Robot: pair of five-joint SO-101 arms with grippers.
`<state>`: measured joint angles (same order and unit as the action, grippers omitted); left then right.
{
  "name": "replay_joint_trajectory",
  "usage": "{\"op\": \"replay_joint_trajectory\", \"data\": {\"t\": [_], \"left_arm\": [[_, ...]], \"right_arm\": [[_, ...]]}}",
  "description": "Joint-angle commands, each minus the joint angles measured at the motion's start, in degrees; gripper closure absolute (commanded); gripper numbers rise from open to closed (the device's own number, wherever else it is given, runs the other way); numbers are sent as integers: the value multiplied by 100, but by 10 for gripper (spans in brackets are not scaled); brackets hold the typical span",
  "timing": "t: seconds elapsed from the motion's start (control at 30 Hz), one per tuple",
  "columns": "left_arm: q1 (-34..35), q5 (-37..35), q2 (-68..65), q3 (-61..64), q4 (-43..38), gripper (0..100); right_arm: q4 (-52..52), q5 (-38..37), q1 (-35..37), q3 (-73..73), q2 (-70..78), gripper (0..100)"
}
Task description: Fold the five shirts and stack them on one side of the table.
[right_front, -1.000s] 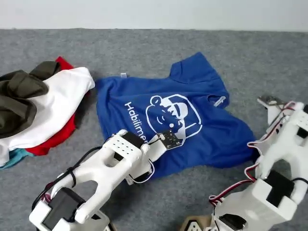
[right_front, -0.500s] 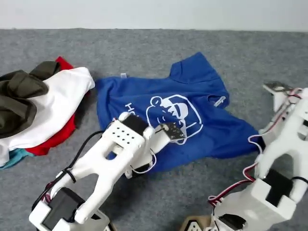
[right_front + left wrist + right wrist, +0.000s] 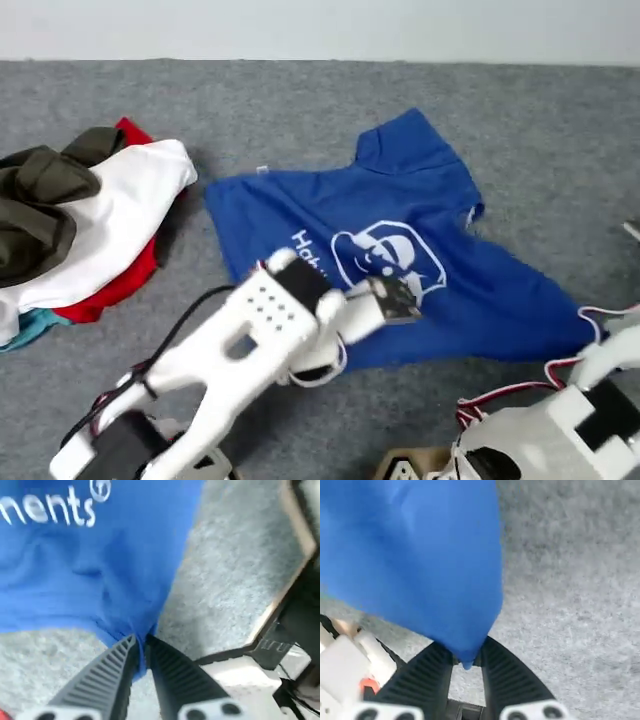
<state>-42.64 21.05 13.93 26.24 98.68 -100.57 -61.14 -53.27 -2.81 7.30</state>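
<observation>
blue shirt spread mid-frame; left claw closed tight on its edge; right claw closed tight on its corner | other shirts piled at far left

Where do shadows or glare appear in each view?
High view: even light, no glare; a soft shadow on the grey fabric-covered table beside the white shirt. Left wrist view: the blue printed T-shirt darkens in its folds near the left gripper. Right wrist view: the shirt's corner is darker at the right gripper; no glare.
</observation>
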Motion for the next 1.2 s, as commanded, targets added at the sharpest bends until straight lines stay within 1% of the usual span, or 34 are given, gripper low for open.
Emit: {"op": "replay_joint_trajectory", "data": {"t": [0.0, 0.07, 0.23, 0.27, 0.37, 0.43, 0.5, 0.57, 0.63, 0.73, 0.8, 0.9, 0.97, 1.07, 1.17], "left_arm": [[-519, 26, 818, -136, 211, 988], [-633, -158, 1231, -171, 211, 988], [-633, -466, 1996, -145, 211, 988], [-633, -545, 2119, -180, 211, 988], [-580, -809, 2338, -303, 202, 988], [-325, -897, 2365, -374, 193, 988], [114, -818, 2365, -391, 132, 988], [765, -677, 2356, -391, -123, 988], [1538, -545, 2338, -382, -607, 988], [2576, -519, 1952, -382, -1442, 987], [3033, -519, 1477, -400, -1820, 987], [3349, -519, 712, -549, -2207, 987], [3455, -527, 193, -831, -2400, 987], [3569, -545, -659, -1516, -2558, 987], [3745, -554, -1538, -2448, -2558, 987]], "right_arm": [[-233, -308, -154, -281, -374, 990], [-233, -325, -48, -281, -620, 990], [-233, -290, 629, -281, -1200, 990], [-224, -193, 796, -281, -1323, 990], [-207, 404, 1393, -299, -1578, 990], [-136, 826, 1921, -281, -1631, 990], [110, 1292, 2422, -281, -1622, 990], [497, 1767, 2818, -281, -1613, 990], [989, 2207, 3099, -281, -1508, 990], [1675, 2787, 3371, -281, -1174, 990], [2114, 3086, 3521, -290, -892, 990], [2870, 3341, 3732, -308, -444, 990], [3398, 3349, 3881, -308, -171, 990], [4347, 3323, 4101, -413, 171, 990], [5103, 3314, 4277, -879, 567, 990]]}}
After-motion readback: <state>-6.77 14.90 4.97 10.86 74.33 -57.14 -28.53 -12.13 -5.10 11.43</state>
